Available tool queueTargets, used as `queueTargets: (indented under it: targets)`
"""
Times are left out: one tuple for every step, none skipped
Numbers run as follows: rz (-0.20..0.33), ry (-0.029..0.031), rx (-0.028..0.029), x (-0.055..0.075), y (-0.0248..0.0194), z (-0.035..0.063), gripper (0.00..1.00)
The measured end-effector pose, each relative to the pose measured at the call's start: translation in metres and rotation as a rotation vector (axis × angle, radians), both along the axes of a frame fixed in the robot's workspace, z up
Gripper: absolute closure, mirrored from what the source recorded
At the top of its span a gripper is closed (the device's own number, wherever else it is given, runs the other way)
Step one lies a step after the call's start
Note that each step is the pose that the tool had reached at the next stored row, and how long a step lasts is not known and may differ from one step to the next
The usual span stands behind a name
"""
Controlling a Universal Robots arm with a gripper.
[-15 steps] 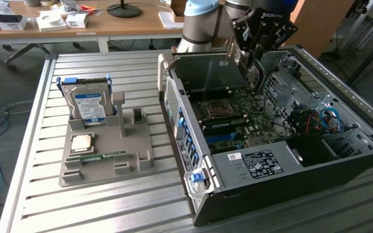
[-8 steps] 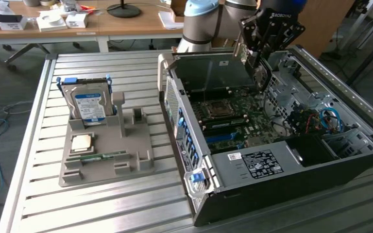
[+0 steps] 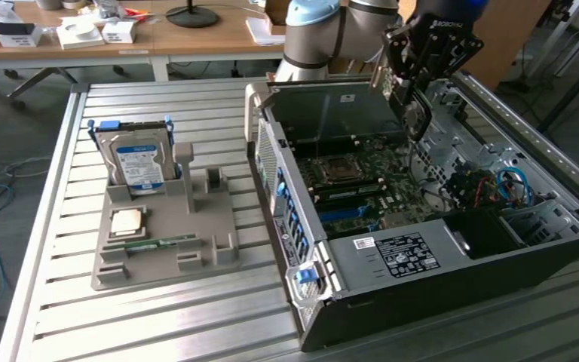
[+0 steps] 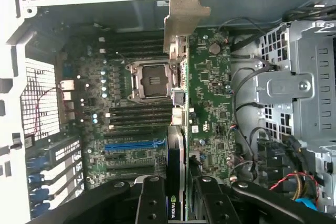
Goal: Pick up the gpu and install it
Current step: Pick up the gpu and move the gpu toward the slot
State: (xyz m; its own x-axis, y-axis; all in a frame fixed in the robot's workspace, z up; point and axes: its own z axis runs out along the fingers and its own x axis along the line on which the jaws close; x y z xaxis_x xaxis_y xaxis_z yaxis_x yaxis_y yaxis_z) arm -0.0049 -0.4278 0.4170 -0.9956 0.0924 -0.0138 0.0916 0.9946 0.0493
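- GPU [image 4: 176, 174] sits clamped in the gripper [image 4: 179, 203], edge-on between the jaws; they are drawn in narrow, one on each flat face of the card.
- Handling call: it looks light and stiff but fragile. The faces carry exposed components, so the safe hold is a flat pinch across the board, clear of the contact edge, and this grip looks like just that.
- Slip risk seems low with pads on both faces, though a thin card can pivot if knocked sideways.
- The card runs straight out from the jaws, upright on its edge, its silver bracket [image 4: 186, 11] at the far end, well beyond the grip.
- Below it lies the motherboard [image 4: 210, 87], with the blue slot [image 4: 134, 144] off to one side; card and board are apart, nothing seated.
- In the exterior view the card hangs above the open computer case [image 3: 390, 256], toward its far wall.
- Farther off on the table [image 3: 169, 324], the grey tray [image 3: 209, 253] holds the hard drive [image 3: 139, 166].
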Motion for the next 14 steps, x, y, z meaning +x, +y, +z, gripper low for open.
queueTargets:
  targets:
    - [0.0, 0.0, 0.0001, 0.001, 0.0, 0.0, 0.73]
    - [0.0, 0.0, 0.0001, 0.003, 0.0, 0.0, 0.73]
    - [0.0, 0.0001, 0.0001, 0.005, 0.0, 0.0, 0.73]
    - [0.0, 0.0001, 0.0001, 0.008, 0.0, 0.0, 0.73]
    - [0.0, 0.0002, 0.0001, 0.01, 0.0, 0.0, 0.73]
    - [0.0, 0.0002, 0.0001, 0.012, 0.0, 0.0, 0.73]
    - [0.001, 0.0003, 0.0, 0.013, 0.0, 0.0, 0.73]
    - [0.002, 0.0003, 0.0001, 0.013, 0.0, -0.0001, 0.73]
    - [0.002, 0.0002, 0.0001, 0.013, 0.0, -0.0001, 0.73]
    - [0.002, 0.0002, 0.0001, 0.013, 0.0, -0.0001, 0.73]
    - [0.002, 0.0002, 0.0001, 0.013, 0.0, -0.0001, 0.73]
    - [0.002, 0.0002, 0.0001, 0.013, 0.0, -0.0001, 0.73]
    - [0.002, 0.0002, 0.0001, 0.013, 0.0, -0.0001, 0.73]
    - [0.002, 0.0002, 0.0001, 0.013, 0.0, -0.0001, 0.73]
